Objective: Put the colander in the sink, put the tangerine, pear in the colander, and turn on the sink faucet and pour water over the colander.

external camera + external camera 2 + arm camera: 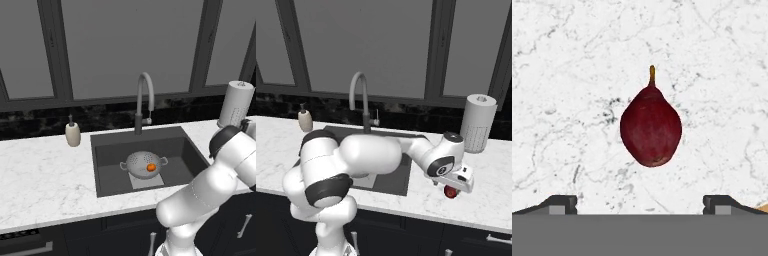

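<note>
The light-grey colander (143,164) sits on the bottom of the dark sink (112,155), and the orange tangerine (151,167) lies inside it. The dark-red pear (651,125) lies on the white marble counter to the right of the sink, its stem pointing away from the hand. My gripper (640,202) hovers just above the pear (450,192), open, with its two fingertips (561,202) spread wide and nothing between them. The grey gooseneck sink faucet (145,95) stands behind the basin; no water runs from it.
A beige soap bottle (73,134) stands left of the sink at the back. A white paper towel roll (478,122) stands on the counter behind the pear. Dark windows and a black backsplash line the rear wall.
</note>
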Robot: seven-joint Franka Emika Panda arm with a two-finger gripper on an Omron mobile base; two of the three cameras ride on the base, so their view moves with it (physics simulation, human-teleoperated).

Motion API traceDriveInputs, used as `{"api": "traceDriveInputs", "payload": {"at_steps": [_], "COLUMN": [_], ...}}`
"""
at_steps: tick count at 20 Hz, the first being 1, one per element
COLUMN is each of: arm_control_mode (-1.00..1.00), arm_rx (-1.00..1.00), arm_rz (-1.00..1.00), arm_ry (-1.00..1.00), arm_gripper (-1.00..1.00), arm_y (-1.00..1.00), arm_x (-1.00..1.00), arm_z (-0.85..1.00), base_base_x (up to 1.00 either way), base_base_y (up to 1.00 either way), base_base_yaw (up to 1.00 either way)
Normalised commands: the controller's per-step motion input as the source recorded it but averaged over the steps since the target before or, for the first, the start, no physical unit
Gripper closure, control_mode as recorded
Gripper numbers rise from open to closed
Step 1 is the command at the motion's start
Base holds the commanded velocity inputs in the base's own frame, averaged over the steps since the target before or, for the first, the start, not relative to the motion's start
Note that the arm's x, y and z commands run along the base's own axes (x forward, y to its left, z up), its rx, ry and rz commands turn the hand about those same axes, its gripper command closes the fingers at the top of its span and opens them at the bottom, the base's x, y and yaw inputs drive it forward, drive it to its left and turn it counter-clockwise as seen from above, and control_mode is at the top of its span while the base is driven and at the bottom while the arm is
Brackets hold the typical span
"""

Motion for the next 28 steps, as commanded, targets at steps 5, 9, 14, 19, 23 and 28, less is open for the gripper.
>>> {"api": "traceDriveInputs", "payload": {"at_steps": [5,9,14,19,23,28], "arm_control_mode": [-1.0,-1.0,-1.0,-1.0,-1.0,-1.0], "arm_rx": [0.0,0.0,0.0,0.0,0.0,0.0], "arm_rz": [0.0,0.01,0.01,0.02,0.01,0.0], "arm_ry": [0.0,0.0,0.0,0.0,0.0,0.0], "arm_gripper": [-1.0,-1.0,-1.0,-1.0,-1.0,-1.0], "arm_y": [-0.01,-0.14,-0.15,-0.12,-0.13,-0.07], "arm_x": [0.18,0.06,0.05,0.11,0.12,0.15], "arm_z": [-0.05,-0.1,-0.25,-0.22,-0.13,0.0], "base_base_x": [0.0,0.0,0.0,0.0,0.0,0.0], "base_base_y": [0.0,0.0,0.0,0.0,0.0,0.0], "base_base_yaw": [0.0,0.0,0.0,0.0,0.0,0.0]}}
